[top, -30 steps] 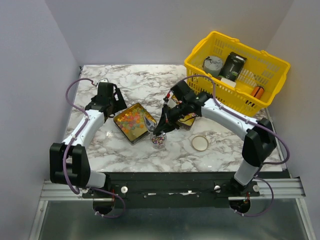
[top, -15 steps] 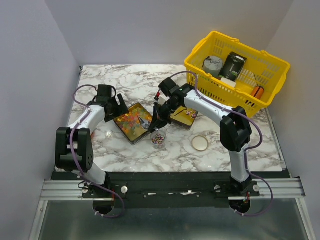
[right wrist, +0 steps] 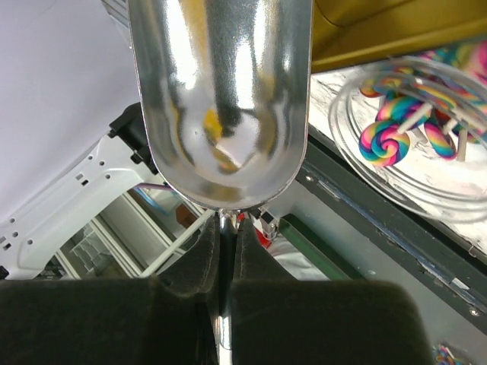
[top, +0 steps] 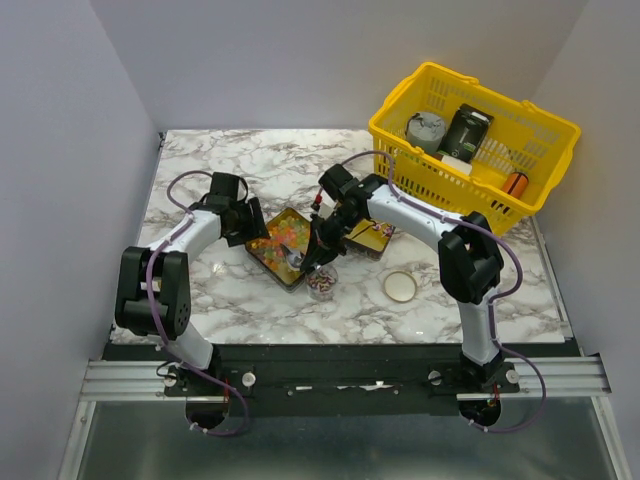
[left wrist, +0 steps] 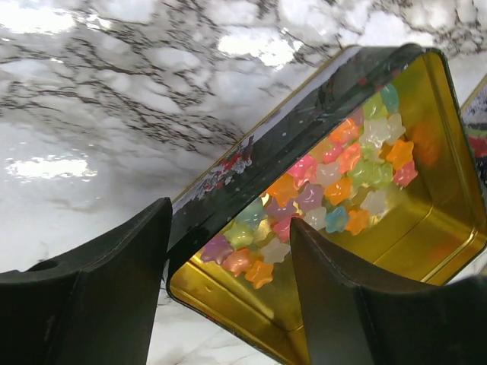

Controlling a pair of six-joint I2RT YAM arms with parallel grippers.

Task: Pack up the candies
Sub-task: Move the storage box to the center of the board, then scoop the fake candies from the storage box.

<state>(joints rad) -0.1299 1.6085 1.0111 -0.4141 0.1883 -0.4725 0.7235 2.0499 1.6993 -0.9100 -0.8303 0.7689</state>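
Over the worktop (top: 250,170), the top view is showing a jar (top: 322,284) partly filled, with most candies (top: 281,236) lying in the tin (top: 266,266). Left wrist: the left gripper (left wrist: 228,220) is standing with jaws wide astride the tin's corner. Right wrist: the right gripper (right wrist: 226,236) is pinching an empty spoon (right wrist: 221,99), so much scooping is probably remaining.

- Top view: bright, even light from overhead; shadows faint and soft; sharp throughout
- Left wrist view: white glare patches on the marble table (left wrist: 91,167); the gold tin (left wrist: 426,220) gleams
- Right wrist view: the spoon (right wrist: 221,91) mirrors streaky highlights; background blurred
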